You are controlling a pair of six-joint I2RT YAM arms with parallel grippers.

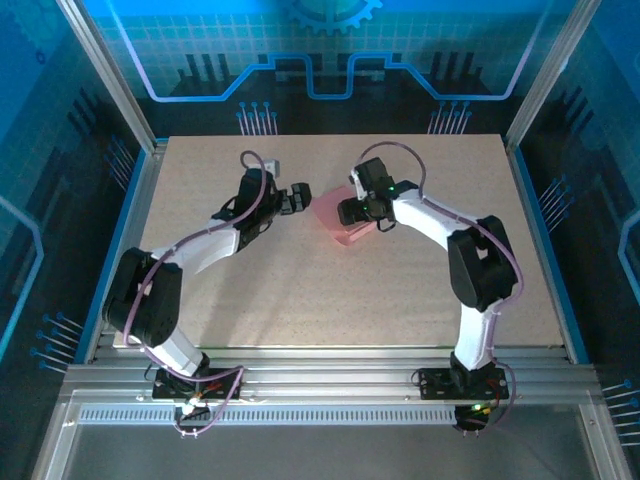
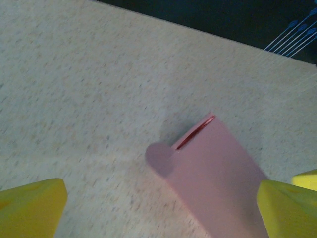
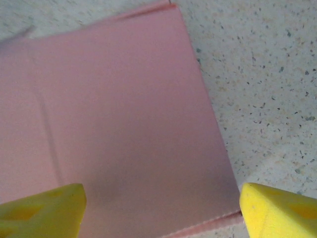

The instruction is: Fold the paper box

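The paper box (image 1: 333, 226) is a pink, flat folded piece lying on the table between my two arms. In the left wrist view the paper box (image 2: 218, 173) shows a rounded tab at its near corner and a narrow slit along its upper end. My left gripper (image 2: 161, 213) is open, its yellow fingers (image 2: 29, 210) wide apart, with the box lying near the right one. In the right wrist view the paper box (image 3: 124, 114) lies flat with a faint crease. My right gripper (image 3: 161, 213) hovers open above it, one finger near the box's right edge.
The speckled beige table (image 1: 330, 300) has bare room in front of the box and to both sides. Metal frame posts (image 1: 110, 80) and blue panels surround it. My left gripper (image 1: 302, 197) and right gripper (image 1: 352, 212) face each other closely across the box.
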